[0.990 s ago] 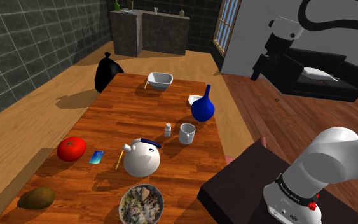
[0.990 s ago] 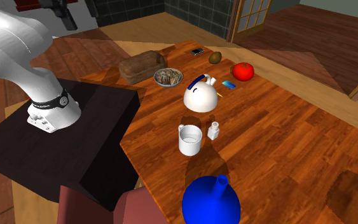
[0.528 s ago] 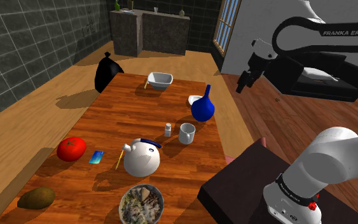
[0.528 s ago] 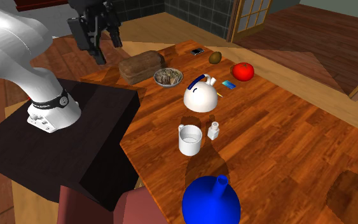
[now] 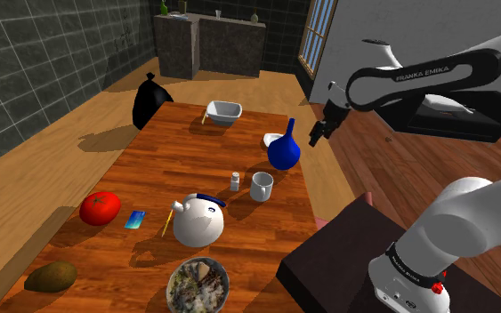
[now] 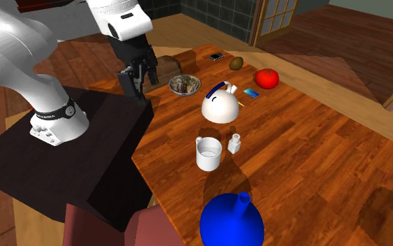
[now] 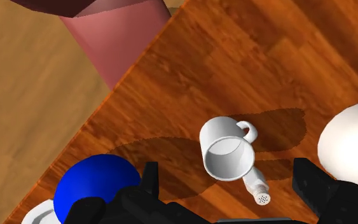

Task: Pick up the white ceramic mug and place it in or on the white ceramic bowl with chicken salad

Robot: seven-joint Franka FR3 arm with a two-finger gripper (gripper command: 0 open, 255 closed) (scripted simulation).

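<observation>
I have the gripper (image 5: 314, 135) hanging well above the mug (image 5: 262, 186), jaws spread wide and holding nothing. The mug stands upright on the table (image 5: 150, 169), untouched.

My worry is the shaker (image 5: 235, 180) just beside the mug. If a finger comes down on that side, I judge it topples the shaker or shoves the mug off line. The vase (image 5: 283, 149) stands near the mug on another side, tall enough to catch the wrist on a sloppy descent. The mug's handle could also foul a finger and twist the grasp.

The teapot (image 5: 198, 220) sits between the mug and the bowl (image 5: 198, 284), so a low carry risks a knock. The bowl is full of salad, so the mug may tip there.
</observation>
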